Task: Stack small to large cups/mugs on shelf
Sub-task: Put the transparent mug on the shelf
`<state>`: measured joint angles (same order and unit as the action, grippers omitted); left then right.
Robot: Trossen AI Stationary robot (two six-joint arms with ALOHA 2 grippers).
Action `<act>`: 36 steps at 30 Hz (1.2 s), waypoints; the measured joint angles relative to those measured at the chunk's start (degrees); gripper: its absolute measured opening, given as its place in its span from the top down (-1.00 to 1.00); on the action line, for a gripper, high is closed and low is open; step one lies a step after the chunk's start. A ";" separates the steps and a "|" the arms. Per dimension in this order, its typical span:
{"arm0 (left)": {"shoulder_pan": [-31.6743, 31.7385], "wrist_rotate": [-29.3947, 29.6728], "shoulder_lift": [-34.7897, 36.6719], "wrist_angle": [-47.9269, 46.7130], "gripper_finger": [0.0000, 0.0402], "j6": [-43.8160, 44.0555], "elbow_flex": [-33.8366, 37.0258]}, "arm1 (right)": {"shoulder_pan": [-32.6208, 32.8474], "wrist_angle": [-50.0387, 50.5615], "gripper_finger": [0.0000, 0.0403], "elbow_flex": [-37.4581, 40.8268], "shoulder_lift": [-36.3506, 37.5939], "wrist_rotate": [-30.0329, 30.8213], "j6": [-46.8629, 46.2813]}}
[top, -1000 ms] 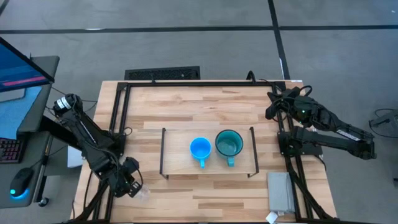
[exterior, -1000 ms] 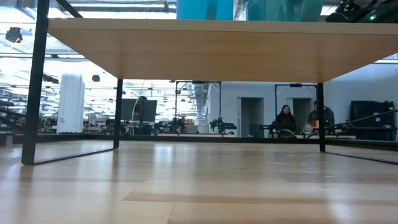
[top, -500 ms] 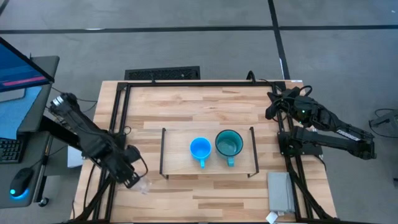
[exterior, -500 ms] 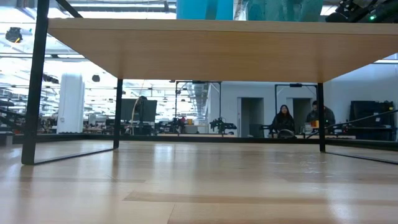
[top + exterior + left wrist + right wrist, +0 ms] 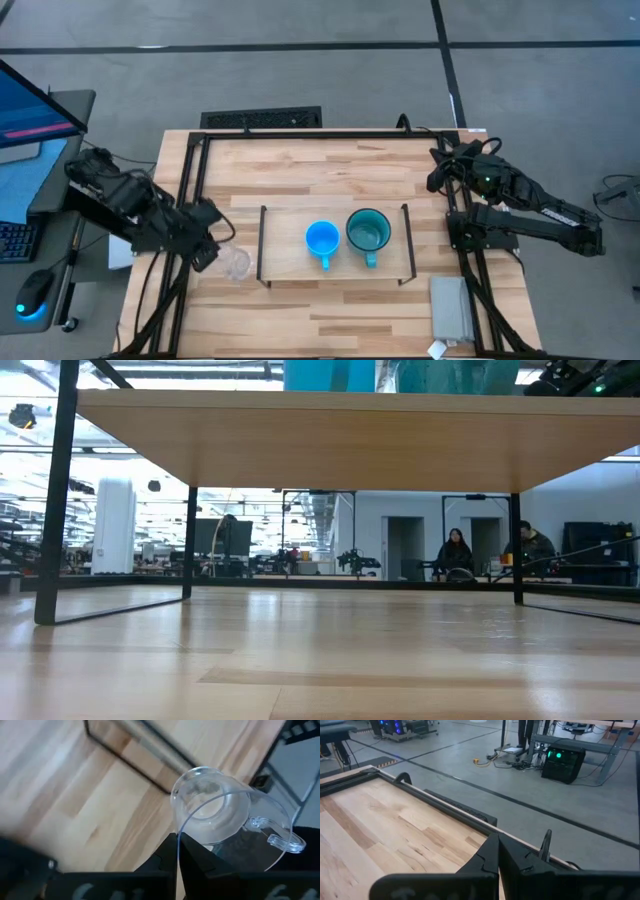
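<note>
A small clear glass cup (image 5: pixel 234 265) with a handle is in my left gripper (image 5: pixel 208 252), left of the shelf (image 5: pixel 290 250); it also shows in the left wrist view (image 5: pixel 220 807). The shelf is a low light-wood board with black wire ends. A bright blue mug (image 5: pixel 321 240) and a larger teal mug (image 5: pixel 368 232) stand side by side on it, mouths up. The low view shows the board's underside (image 5: pixel 340 435). My right gripper (image 5: pixel 438 172) is shut and empty at the table's far right edge. My left gripper holds the glass cup by its rim (image 5: pixel 179 831), on the side away from the handle (image 5: pixel 280 839). The wall passes between the two shut fingers, one inside and one outside. The cup's mouth faces the wrist camera. It is clear of the table.
A black frame (image 5: pixel 300 133) runs around the table's edges. A grey block (image 5: pixel 450 306) lies at the near right. A monitor and keyboard (image 5: pixel 20 150) stand beyond the left edge. People (image 5: pixel 455 552) sit in the room behind. Bare wood lies under the shelf (image 5: pixel 320 650).
My left gripper has carried the glass cup from the table's near left corner toward the far edge, up beside the shelf's left end, and the arm has swung round with it. My right arm has kept still.
</note>
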<state>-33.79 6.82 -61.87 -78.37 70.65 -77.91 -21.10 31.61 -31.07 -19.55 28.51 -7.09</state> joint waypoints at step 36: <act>33.11 -12.40 -19.91 -8.76 1.00 -48.50 -22.33 | 0.00 0.75 0.88 0.00 0.00 0.02 -0.52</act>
<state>-0.68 -5.57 -81.78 -87.13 22.15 -100.24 -21.10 32.36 -31.07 -19.55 28.53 -7.62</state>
